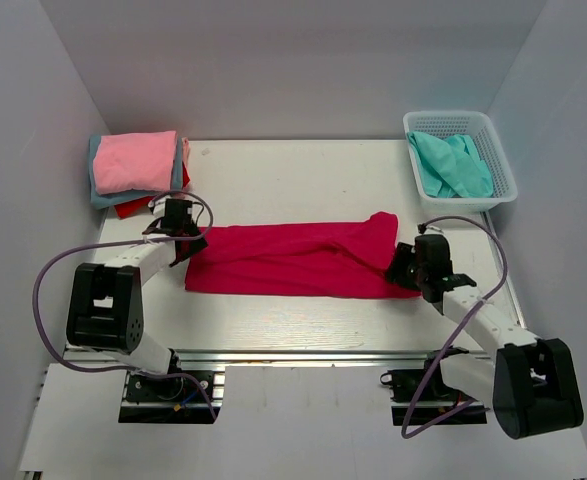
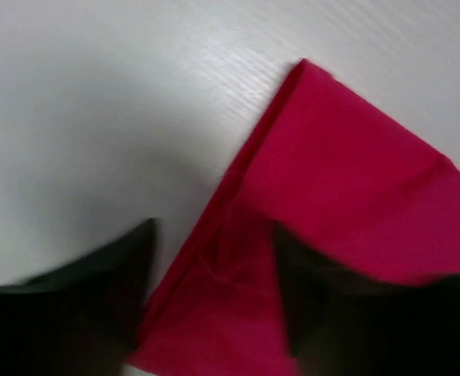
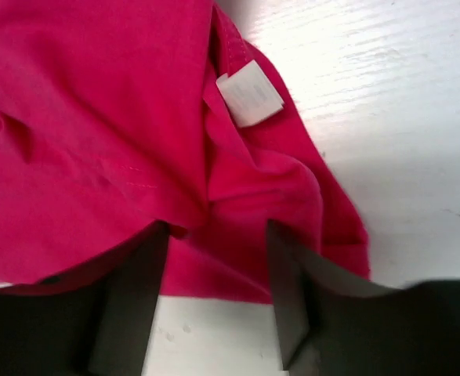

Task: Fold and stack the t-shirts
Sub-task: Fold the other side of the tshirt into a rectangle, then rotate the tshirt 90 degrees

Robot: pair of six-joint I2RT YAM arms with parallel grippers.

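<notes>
A crimson-magenta t-shirt (image 1: 293,260) lies in a long folded strip across the middle of the table. My left gripper (image 1: 186,243) is at its left end. In the left wrist view the gripper (image 2: 214,274) is open, its fingers astride the shirt's left edge (image 2: 347,180). My right gripper (image 1: 405,268) is at the shirt's right end. In the right wrist view it (image 3: 214,266) is open, with bunched cloth (image 3: 96,133) and the shirt's hem between its fingers. A white label (image 3: 249,94) shows on the cloth.
A stack of folded shirts sits at the back left, light pink (image 1: 135,160) on top, with grey-blue (image 1: 101,195) and red (image 1: 133,207) below. A white mesh basket (image 1: 501,160) at the back right holds a teal shirt (image 1: 453,165). White walls enclose the table.
</notes>
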